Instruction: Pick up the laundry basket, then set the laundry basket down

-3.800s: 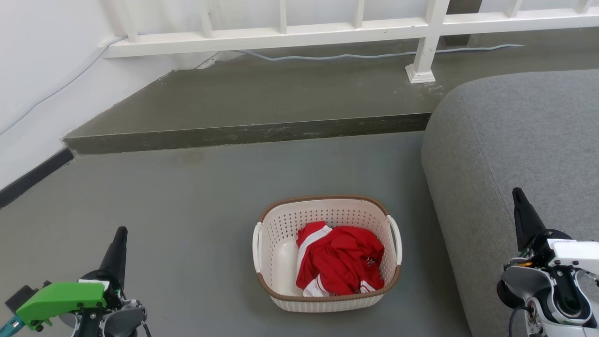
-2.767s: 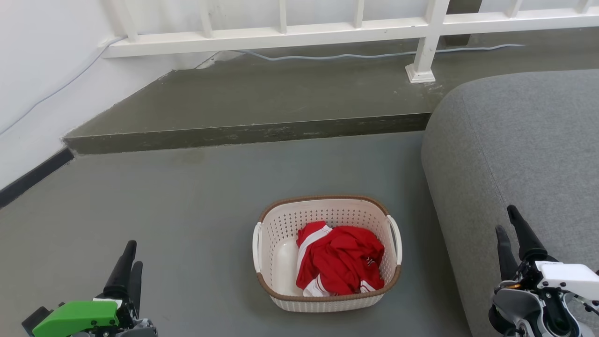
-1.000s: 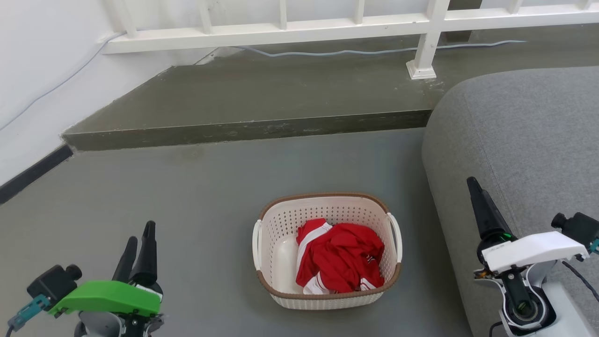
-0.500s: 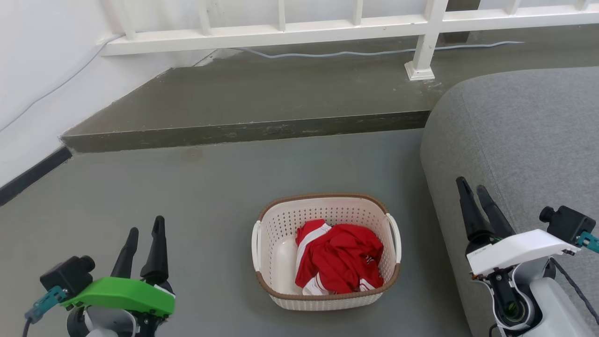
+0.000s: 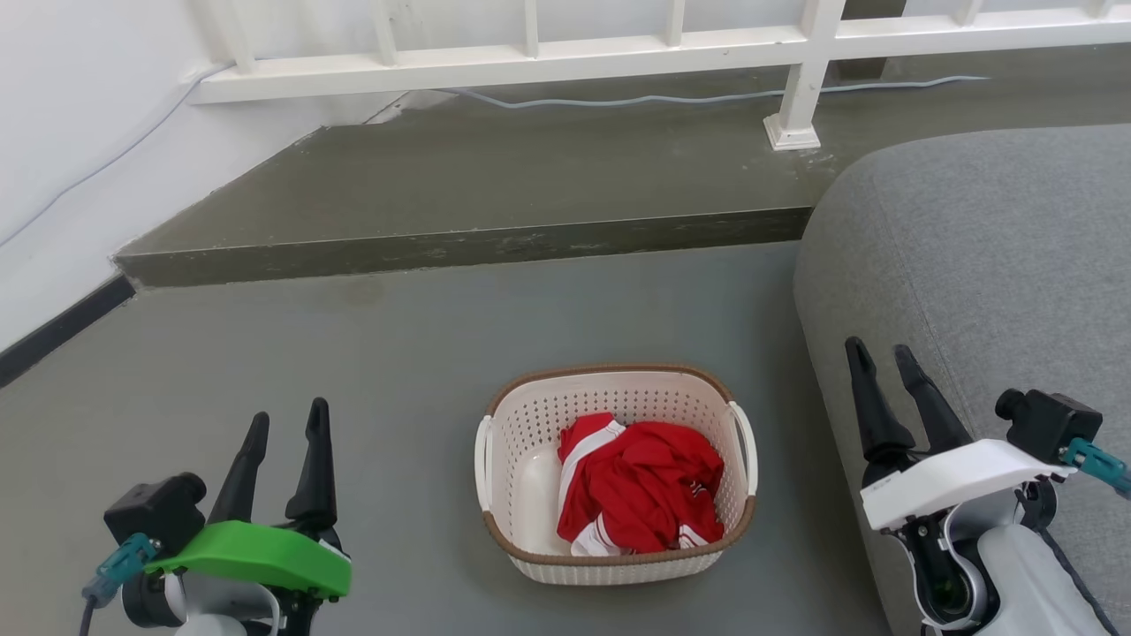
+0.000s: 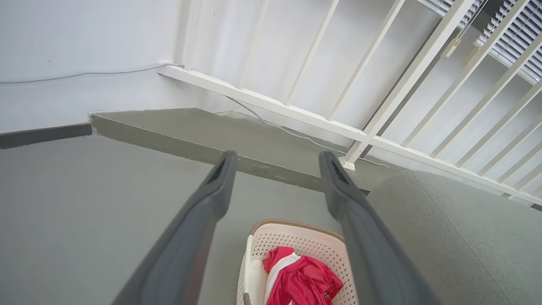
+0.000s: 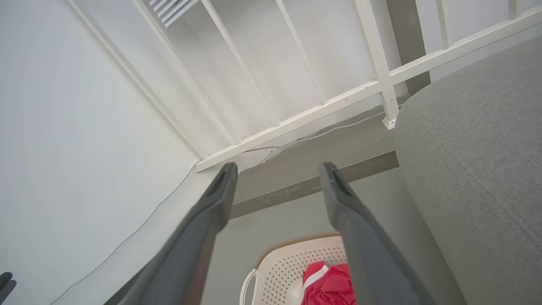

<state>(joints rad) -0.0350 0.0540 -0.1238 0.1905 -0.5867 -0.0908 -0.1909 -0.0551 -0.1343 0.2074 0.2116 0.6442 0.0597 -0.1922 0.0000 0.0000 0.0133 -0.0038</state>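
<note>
The laundry basket [image 5: 504, 442] sits on the grey floor, cream-white and perforated, with a brown rim and white loop handles; red-and-white clothing [image 5: 641, 490] lies inside. It also appears low in the left wrist view [image 6: 296, 237] and right wrist view [image 7: 292, 256]. My left gripper [image 5: 287, 422] stands open to the basket's left, well apart from it. To the basket's right, in front of the sofa's side, my right gripper [image 5: 879, 355] is open too. Both hold nothing.
A grey sofa [image 5: 981, 256] fills the right side, close to the basket. Behind the basket a raised concrete step [image 5: 459, 247] runs across, with a white railing [image 5: 618, 53] and a cable on it. A white wall [image 5: 71, 132] stands at the left.
Both arms have rotated and come inward toward the basket, and both grippers have opened from shut. The basket has not moved; the camera shifted slightly.
</note>
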